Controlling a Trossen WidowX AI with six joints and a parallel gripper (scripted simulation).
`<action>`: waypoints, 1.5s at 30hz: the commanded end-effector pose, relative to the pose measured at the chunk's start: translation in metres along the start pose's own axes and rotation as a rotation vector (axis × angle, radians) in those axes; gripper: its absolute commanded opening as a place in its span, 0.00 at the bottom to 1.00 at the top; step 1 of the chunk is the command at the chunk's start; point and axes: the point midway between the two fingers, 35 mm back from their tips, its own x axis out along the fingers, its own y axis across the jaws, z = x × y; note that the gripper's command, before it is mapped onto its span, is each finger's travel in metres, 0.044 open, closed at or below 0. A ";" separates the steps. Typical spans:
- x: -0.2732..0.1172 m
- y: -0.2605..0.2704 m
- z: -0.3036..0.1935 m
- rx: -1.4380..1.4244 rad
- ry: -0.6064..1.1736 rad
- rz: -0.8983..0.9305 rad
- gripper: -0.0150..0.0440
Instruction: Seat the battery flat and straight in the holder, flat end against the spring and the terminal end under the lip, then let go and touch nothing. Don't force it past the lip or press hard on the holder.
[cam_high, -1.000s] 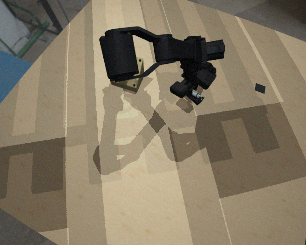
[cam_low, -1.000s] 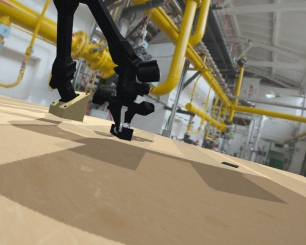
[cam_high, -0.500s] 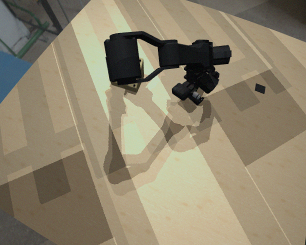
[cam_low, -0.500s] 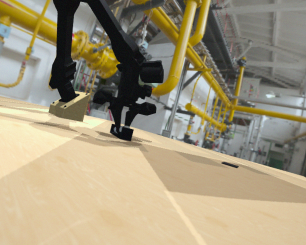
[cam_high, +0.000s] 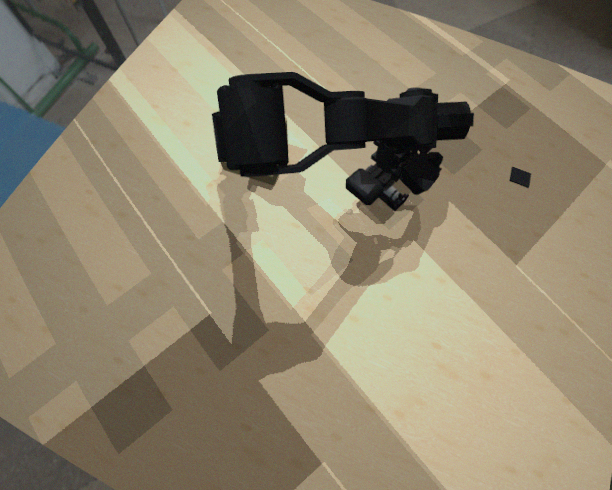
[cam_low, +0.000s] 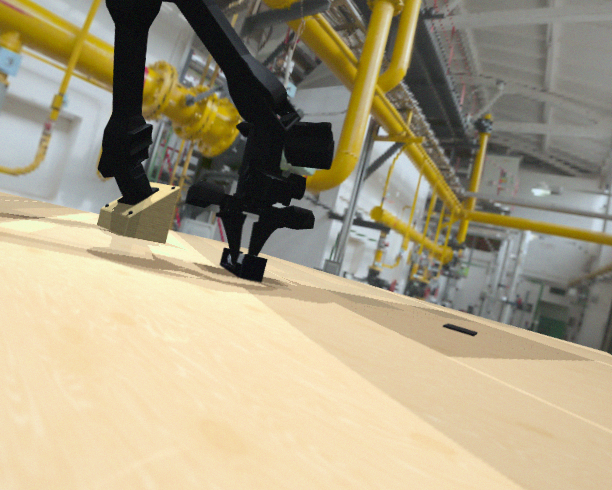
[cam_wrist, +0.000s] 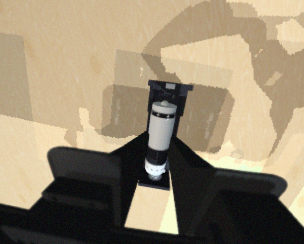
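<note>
The battery (cam_wrist: 162, 130) (cam_high: 392, 193), pale grey with dark bands, lies lengthwise within the black holder (cam_wrist: 154, 185) (cam_low: 253, 268) (cam_high: 396, 205). In the wrist view its nub end points to the far wall, with a dark gap before that wall's small metal contact. Its flat end is by the spring at the near wall. It looks nearly in line with the holder; whether it is fully down is unclear. My gripper (cam_wrist: 159, 136) (cam_low: 244, 255) is shut on the battery, a finger on each side, tips down at the holder. The finger contacts and the holder's underside are hidden.
A small flat black square (cam_high: 520, 177) (cam_low: 460, 329) lies on the wooden table (cam_high: 459, 382) (cam_low: 255, 382), well away from the holder. The arm's tan base block (cam_low: 140, 222) stands behind the holder in the exterior view. Arm shadows fall around the holder.
</note>
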 end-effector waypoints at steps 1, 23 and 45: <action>0.002 -0.001 -0.003 -0.005 0.051 -0.002 0.37; 0.003 -0.002 0.014 0.000 0.073 0.008 0.37; 0.003 -0.002 0.014 0.001 0.078 0.010 0.37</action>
